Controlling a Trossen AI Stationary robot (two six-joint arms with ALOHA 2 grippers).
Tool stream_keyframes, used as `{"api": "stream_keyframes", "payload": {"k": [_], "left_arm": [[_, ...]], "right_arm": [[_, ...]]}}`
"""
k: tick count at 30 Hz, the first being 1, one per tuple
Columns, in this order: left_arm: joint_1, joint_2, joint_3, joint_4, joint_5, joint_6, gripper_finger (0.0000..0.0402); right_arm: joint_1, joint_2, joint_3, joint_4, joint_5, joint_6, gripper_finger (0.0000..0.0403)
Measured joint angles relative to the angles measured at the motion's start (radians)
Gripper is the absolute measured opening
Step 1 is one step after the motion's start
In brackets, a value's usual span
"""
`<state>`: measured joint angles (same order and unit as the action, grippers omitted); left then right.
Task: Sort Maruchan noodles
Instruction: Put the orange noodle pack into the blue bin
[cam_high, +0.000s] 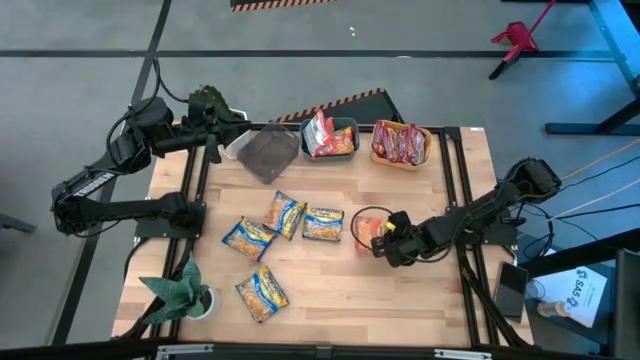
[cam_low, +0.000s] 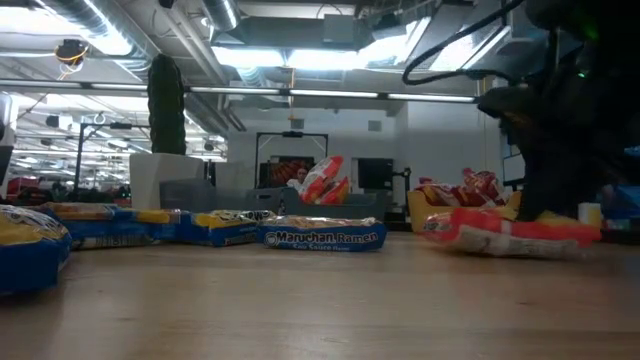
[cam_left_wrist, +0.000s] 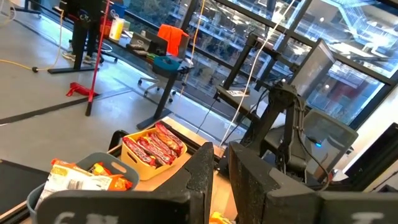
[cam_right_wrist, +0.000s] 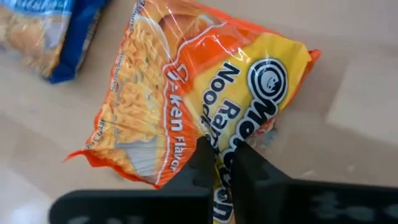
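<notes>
We see an orange packet (cam_right_wrist: 186, 93) of chicken-flavour noodles, crinkly and glossy (its yellow end bears the black logo), lying on the wooden table (cam_high: 400, 300) under the right gripper (cam_right_wrist: 216, 152), whose fingers are pinched together on its edge. Just beyond the gripper lies a blue packet (cam_high: 323, 224). The left gripper (cam_left_wrist: 221, 168) hovers, narrowly parted, near the bins.

Four packets (cam_high: 283, 214) spread over the desk (cam_high: 330, 300) centre-left; one packet (cam_high: 366, 230) to their right, pinched in the right tool (cam_high: 383, 243). Three bins (cam_high: 330, 138) along the far edge, two holding packets. Left tool (cam_high: 213, 128) beside the leftmost bin.
</notes>
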<state>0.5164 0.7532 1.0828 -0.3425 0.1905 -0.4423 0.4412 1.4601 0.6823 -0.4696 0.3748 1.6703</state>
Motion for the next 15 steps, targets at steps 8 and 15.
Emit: {"api": "stream_keyframes", "payload": {"k": [8,15], "left_arm": [[0.000,0.000,0.000,-0.001,0.009,0.000,0.0043],[0.000,0.000,0.000,0.000,0.009,0.004,0.0043]], "right_arm": [[-0.168,-0.014,0.269,-0.237,0.073,-0.303,0.0001],[-0.516,-0.015,0.550,-0.447,0.141,-0.855,0.0001]]}}
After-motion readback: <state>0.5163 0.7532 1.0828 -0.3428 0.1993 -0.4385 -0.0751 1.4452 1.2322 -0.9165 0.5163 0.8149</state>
